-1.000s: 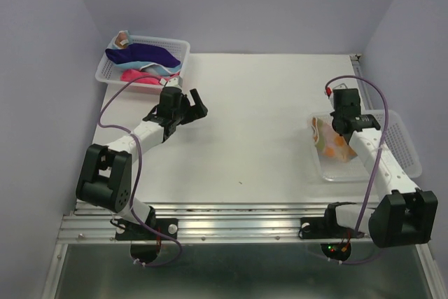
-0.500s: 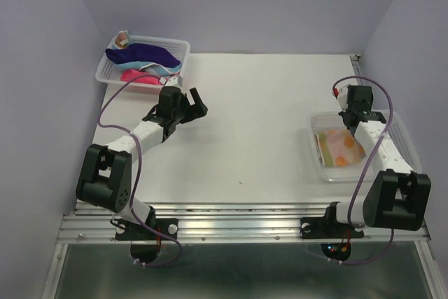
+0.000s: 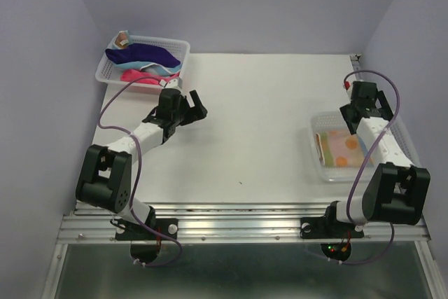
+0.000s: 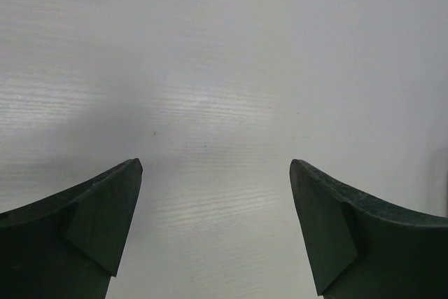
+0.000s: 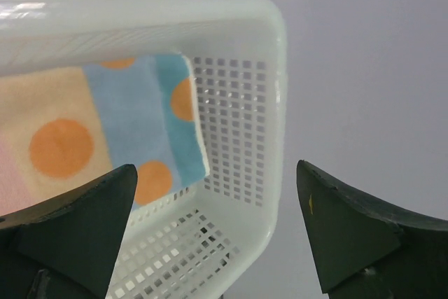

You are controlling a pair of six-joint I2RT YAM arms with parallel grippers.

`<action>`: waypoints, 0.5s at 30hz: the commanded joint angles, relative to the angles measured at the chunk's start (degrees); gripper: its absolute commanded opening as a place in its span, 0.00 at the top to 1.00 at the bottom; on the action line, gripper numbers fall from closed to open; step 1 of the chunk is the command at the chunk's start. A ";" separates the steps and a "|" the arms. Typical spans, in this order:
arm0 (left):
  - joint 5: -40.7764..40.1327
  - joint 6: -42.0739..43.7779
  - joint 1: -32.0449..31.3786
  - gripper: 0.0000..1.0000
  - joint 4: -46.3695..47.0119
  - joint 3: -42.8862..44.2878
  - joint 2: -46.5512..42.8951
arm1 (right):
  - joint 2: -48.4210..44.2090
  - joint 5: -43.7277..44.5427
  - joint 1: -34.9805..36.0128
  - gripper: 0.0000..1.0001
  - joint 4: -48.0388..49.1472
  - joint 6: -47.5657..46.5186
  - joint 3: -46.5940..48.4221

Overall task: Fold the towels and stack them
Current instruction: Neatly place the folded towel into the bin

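On your right side of the tabletop (image 3: 266, 117), the pastel towel (image 3: 341, 150) with orange dots lies flat and folded in the white basket (image 3: 314, 131). Your right tool (image 3: 364, 97) hangs over the far end of that basket, jaws spread wide with nothing between them. In the right wrist view the pastel towel (image 5: 91, 131) sits below and to the left of the right tool (image 5: 215, 173). Its blue edge lies close to the mesh wall of the white basket (image 5: 238, 138), clear of both fingers.

Your left tool (image 3: 194, 103) is wide open too and empty. The left wrist view shows only bare tabletop (image 4: 224, 68) between the fingers of the left tool (image 4: 215, 166). The navy towel (image 3: 147, 54), pink towel (image 3: 136, 75) and light blue towel (image 3: 166, 68) are heaped in a second basket (image 3: 178, 41) at the far left corner, just beyond your left tool and apart from it.
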 commanded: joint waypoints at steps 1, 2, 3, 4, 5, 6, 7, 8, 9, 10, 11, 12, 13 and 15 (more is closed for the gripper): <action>-0.33 0.89 0.31 0.01 1.71 -0.78 -3.93 | -2.17 6.58 -0.96 0.00 8.72 6.86 7.90; -0.42 0.81 0.31 0.01 1.54 -0.87 -4.28 | -2.43 8.16 -0.96 0.00 9.17 8.96 9.22; -0.42 0.81 0.31 0.01 1.36 -0.87 -5.06 | -2.87 7.56 -0.96 0.00 6.82 14.64 13.23; -0.42 0.89 0.31 0.01 1.10 -0.44 -5.59 | -3.31 5.99 -0.96 0.00 4.80 17.83 15.27; -0.77 0.89 0.31 0.01 0.40 0.00 -6.12 | -3.75 1.62 -0.96 0.00 3.30 20.90 17.55; -1.38 0.98 0.31 0.01 -0.56 0.70 -7.52 | -4.62 -1.20 -0.96 0.00 1.80 27.37 19.14; -2.00 1.07 0.31 0.01 -2.75 2.28 -8.40 | -6.89 -4.71 -0.96 0.00 2.40 30.48 20.55; -4.35 1.16 0.31 0.01 -3.81 3.16 -9.37 | -8.57 -12.84 -0.96 0.00 3.88 33.39 20.22; -6.12 1.07 0.40 0.01 -4.87 4.04 -10.33 | -10.06 -18.05 -0.96 0.00 5.11 35.94 19.43; -9.96 1.42 0.48 0.01 -7.57 5.44 -11.82 | -11.47 -24.37 -0.96 0.00 9.13 40.31 17.94; -11.39 1.86 0.75 0.01 -8.91 8.33 -12.36 | -14.18 -38.18 -0.96 0.00 12.13 40.62 16.36; -12.54 2.03 1.10 0.01 -10.05 9.92 -12.71 | -15.08 -43.63 -0.96 0.00 15.38 42.62 12.69; -13.60 2.12 2.67 0.01 -12.24 11.50 -12.72 | -15.52 -48.29 -0.96 0.00 22.02 50.21 10.92; -15.19 2.21 4.87 0.01 -14.18 16.25 -11.93 | -13.87 -56.39 -0.87 0.00 27.77 58.78 7.75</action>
